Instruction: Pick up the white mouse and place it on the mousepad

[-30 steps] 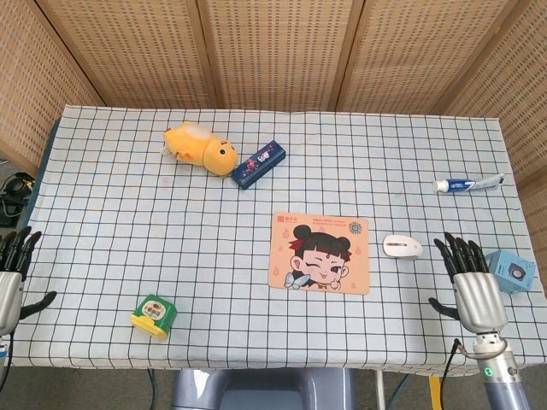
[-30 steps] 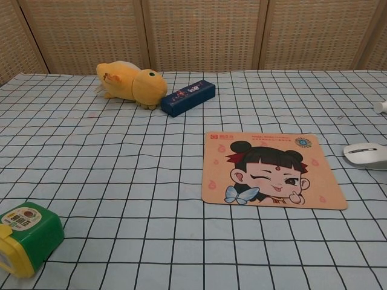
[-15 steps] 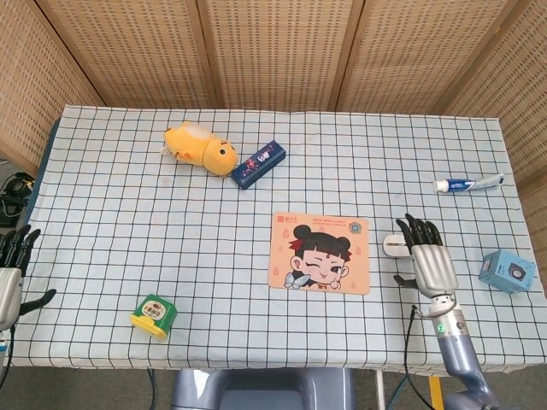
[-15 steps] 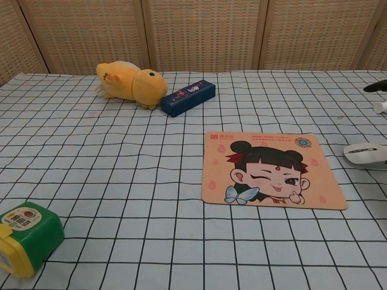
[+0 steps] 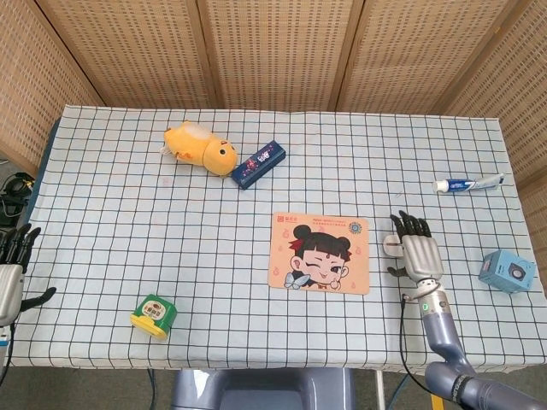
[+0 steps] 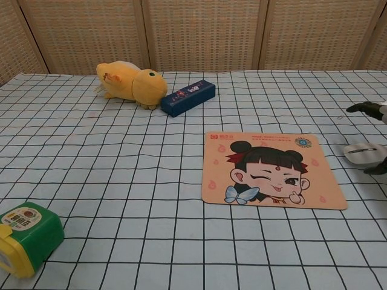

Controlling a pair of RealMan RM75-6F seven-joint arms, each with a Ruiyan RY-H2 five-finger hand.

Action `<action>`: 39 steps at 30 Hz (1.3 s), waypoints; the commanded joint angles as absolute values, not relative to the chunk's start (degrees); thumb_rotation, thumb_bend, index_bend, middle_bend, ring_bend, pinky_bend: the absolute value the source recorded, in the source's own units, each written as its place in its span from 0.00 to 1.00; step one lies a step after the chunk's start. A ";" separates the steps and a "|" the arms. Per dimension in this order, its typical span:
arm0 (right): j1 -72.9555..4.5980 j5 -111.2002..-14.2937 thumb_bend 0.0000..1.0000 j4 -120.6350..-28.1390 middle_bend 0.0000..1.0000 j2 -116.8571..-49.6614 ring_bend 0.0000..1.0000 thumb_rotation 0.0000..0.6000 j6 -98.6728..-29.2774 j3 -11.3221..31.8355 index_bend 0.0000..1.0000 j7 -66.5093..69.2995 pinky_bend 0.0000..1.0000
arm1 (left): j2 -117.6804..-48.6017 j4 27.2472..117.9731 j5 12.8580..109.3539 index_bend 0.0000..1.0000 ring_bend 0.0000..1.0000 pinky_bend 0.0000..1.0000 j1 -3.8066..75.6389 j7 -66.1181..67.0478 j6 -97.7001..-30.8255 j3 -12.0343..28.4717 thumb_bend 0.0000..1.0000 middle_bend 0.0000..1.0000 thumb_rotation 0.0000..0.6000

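The white mouse lies just right of the cartoon-girl mousepad, on the checked cloth. My right hand hovers over the mouse with fingers spread and covers most of it in the head view. In the chest view the mouse shows at the right edge beside the mousepad. There, dark fingertips hang above it and the thumb reaches in beside it, holding nothing. My left hand stays off the table's left front edge, fingers apart and empty.
A yellow plush duck and a dark blue box lie at the back. A toothpaste tube is at the right, a light blue cube near the right edge, and a green-yellow container at the front left.
My right hand has moved left and away from the front edge, from beside the blue cube to over the mouse. The mouse and my left hand have stayed put.
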State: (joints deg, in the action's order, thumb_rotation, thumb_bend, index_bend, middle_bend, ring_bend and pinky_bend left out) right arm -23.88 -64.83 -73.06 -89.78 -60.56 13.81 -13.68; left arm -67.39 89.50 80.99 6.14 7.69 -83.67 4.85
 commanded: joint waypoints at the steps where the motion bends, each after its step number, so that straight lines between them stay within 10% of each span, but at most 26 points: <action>1: -24.67 -64.04 0.25 -70.33 0.00 -91.07 0.00 1.00 -59.23 13.79 0.10 -12.32 0.00 | -67.44 89.50 80.95 0.00 0.00 0.00 6.18 7.86 -83.63 4.84 0.03 0.00 1.00; 39: -32.43 -61.02 0.44 -47.76 0.00 -99.07 0.00 1.00 -49.33 16.32 0.14 -5.39 0.00 | -68.81 88.84 79.59 0.00 0.00 0.00 7.55 9.77 -81.58 4.73 0.03 0.00 1.00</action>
